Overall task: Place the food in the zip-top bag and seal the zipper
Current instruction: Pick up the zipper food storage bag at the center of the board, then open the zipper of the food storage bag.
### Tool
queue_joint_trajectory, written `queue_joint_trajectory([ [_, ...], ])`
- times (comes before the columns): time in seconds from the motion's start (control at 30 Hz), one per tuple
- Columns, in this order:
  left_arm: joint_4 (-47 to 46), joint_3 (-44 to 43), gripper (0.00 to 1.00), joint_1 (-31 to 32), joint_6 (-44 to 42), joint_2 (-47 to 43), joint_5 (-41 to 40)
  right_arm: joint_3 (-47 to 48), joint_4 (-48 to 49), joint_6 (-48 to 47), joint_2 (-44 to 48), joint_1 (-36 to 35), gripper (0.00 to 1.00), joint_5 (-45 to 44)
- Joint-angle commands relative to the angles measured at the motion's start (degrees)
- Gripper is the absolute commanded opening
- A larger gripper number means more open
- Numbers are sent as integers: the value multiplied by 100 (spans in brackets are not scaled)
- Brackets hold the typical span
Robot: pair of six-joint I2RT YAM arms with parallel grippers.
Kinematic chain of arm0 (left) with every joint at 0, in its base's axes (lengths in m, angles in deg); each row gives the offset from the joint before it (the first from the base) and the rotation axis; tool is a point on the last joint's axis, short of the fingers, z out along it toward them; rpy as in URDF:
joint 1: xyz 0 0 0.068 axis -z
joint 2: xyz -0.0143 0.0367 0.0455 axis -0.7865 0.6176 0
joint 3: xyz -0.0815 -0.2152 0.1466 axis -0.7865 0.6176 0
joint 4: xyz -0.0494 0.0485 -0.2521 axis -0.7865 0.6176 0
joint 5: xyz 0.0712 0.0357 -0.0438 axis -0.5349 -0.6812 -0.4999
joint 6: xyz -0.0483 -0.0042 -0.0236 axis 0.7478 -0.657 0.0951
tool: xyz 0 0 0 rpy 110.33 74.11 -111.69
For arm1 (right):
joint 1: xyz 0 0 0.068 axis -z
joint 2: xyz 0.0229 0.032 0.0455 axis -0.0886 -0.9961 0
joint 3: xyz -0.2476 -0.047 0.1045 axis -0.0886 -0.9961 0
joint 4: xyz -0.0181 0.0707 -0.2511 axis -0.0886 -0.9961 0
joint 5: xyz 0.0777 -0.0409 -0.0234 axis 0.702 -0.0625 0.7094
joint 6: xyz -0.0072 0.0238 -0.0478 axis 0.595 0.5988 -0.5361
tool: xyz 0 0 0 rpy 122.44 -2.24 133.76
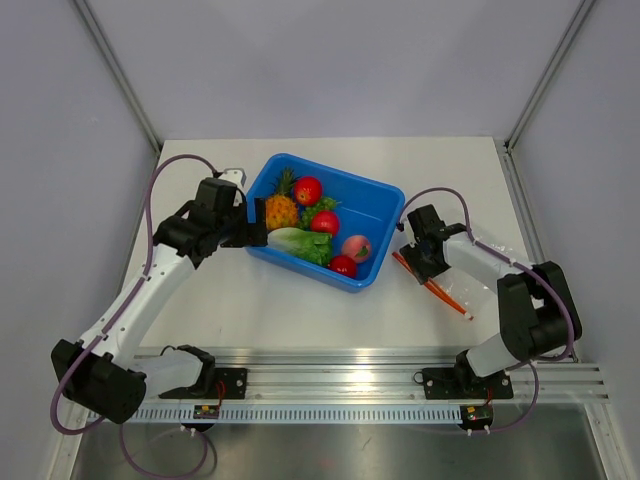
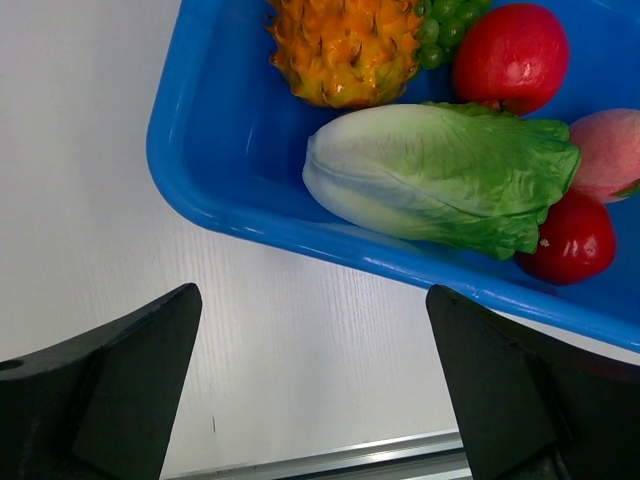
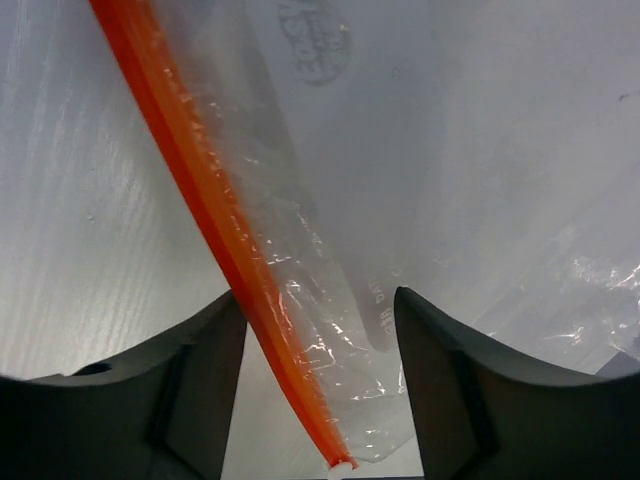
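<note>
Right wrist view: right gripper point(image 3: 320, 400) spread astride thin orange-red zipper strip point(image 3: 222, 235) of clear crinkly plastic bag point(image 3: 420, 200), presumably to pinch its mouth; left gripper point(image 2: 315, 400) spread beside blue rectangular tub point(image 2: 205, 170) holding toy fruits and vegetables point(image 2: 440, 175), none bagged.

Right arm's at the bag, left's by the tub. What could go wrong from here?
Right gripper: open jaws straddle the zipper on the flat zip-top bag; closing may pinch both layers instead of opening the mouth.
Left gripper: open jaws hover outside the blue tub; the cabbage lies along its near wall, so reaching in may clip the rim.
</note>
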Motion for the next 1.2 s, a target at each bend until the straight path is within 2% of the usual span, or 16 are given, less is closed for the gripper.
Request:
queue_joint_trajectory([
  [0.0, 10, -152, 99, 13, 8, -60, -42, 84, 339, 127, -10, -55, 62, -138],
  [0.03, 1, -126, 99, 13, 17, -69, -42, 93, 365, 153, 17, -55, 58, 2],
  [0.07, 9, -108, 99, 22, 26, -78, -59, 93, 409, 197, 95, -55, 46, 30],
  [0.17, 45, -100, 99, 13, 26, -87, -94, 49, 401, 232, 245, -55, 33, 100],
  [0.2, 53, -108, 99, 13, 35, -95, -103, 76, 374, 250, 263, -55, 23, 83],
  [0.27, 71, -134, 99, 13, 44, -104, -103, 111, 339, 328, 359, -55, 12, 100],
  [0.3, 88, -161, 99, 13, 52, -113, -86, 154, 330, 364, 403, -55, 0, 91],
  [0.43, 185, -336, 99, 22, 35, -130, 81, 357, 146, 627, 937, -55, 0, 65],
  [0.63, 80, -1013, 99, 197, 52, -130, 318, 787, -329, 1339, 1791, -47, 0, -681],
  [0.77, -280, -1320, 99, 356, 228, -34, 1108, 1305, -855, 2461, 1959, -47, 0, -744],
  [0.83, -394, -1558, 99, 443, 263, 150, 1460, 1901, -1250, 2858, 1898, -47, 0, -586],
  [0.97, -596, -1839, 99, 802, 482, 344, 1487, 2448, -1551, 3350, 1845, -47, 0, -226],
  [1.03, -1000, -1805, 99, 918, 815, 510, 1882, 2738, -1516, 3545, 1827, -47, 0, 353],
  [1.17, -1703, -1821, 99, 1689, 1071, 949, 1744, 2950, -1568, 4019, 1626, -47, 0, 1092],
])
